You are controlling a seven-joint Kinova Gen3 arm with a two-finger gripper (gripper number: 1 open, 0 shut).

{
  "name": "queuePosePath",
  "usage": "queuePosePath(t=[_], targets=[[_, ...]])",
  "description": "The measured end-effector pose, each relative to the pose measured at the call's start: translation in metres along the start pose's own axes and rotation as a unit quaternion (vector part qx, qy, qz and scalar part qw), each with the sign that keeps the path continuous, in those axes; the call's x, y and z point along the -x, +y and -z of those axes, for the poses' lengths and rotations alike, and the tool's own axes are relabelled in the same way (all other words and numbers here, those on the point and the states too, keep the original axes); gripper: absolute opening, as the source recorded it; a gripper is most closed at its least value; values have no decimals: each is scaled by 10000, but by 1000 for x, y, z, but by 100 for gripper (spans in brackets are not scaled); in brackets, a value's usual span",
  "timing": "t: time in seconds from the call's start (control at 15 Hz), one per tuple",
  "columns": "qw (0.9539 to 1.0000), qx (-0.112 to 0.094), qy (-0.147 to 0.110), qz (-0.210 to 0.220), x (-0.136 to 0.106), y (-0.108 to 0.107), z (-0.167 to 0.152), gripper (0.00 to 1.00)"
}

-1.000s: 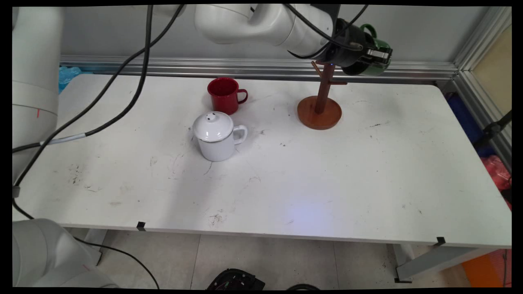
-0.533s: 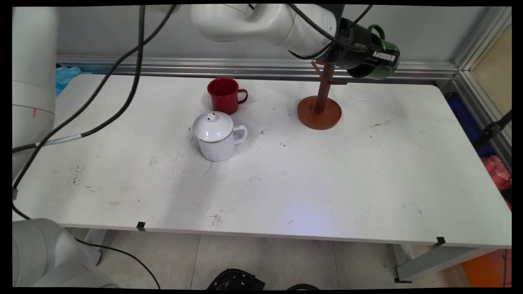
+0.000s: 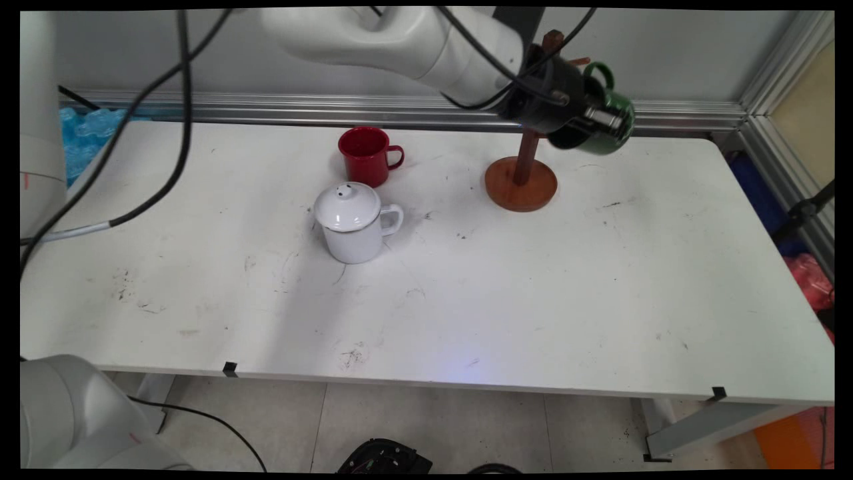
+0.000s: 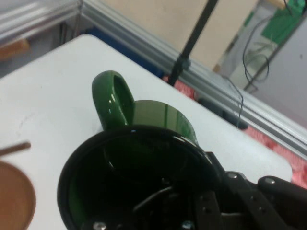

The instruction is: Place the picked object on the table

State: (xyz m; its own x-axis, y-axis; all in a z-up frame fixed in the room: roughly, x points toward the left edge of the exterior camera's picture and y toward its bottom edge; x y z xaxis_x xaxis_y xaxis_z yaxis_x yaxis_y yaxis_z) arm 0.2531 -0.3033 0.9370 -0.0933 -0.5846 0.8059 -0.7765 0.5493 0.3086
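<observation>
Your gripper (image 3: 603, 120) is closed on a green mug (image 3: 610, 123), clamped at the mug's rim on one side; it holds the mug in the air, tipped on its side. The mug's handle (image 3: 598, 70) points up and toward the far wall. In the hand view the green mug (image 4: 144, 163) fills the lower frame, its dark opening facing the camera and its handle (image 4: 112, 98) standing above.

The mug hangs over the far right part of the white table (image 3: 466, 293), just right of a brown wooden mug stand (image 3: 521, 180). The stand's post rises behind your wrist, and one of its pegs (image 3: 576, 61) sits close beside the mug's handle; you cannot tell whether they touch.

To the left, well apart from the stand, a red mug (image 3: 366, 156) stands upright near the far edge. Just nearer than it sits a white lidded mug (image 3: 356, 223), handle to the right.

The table's far edge meets a metal rail (image 3: 333, 110) along the wall. Its right edge lies well right of the mug. The near half and the right side of the table are open surface with only scuff marks.
</observation>
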Motion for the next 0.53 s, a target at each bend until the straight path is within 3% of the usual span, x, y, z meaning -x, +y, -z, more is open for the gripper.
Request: queuePosePath(t=[0.53], targets=[[9964, 106, -745, -387, 32, 7, 43, 0]])
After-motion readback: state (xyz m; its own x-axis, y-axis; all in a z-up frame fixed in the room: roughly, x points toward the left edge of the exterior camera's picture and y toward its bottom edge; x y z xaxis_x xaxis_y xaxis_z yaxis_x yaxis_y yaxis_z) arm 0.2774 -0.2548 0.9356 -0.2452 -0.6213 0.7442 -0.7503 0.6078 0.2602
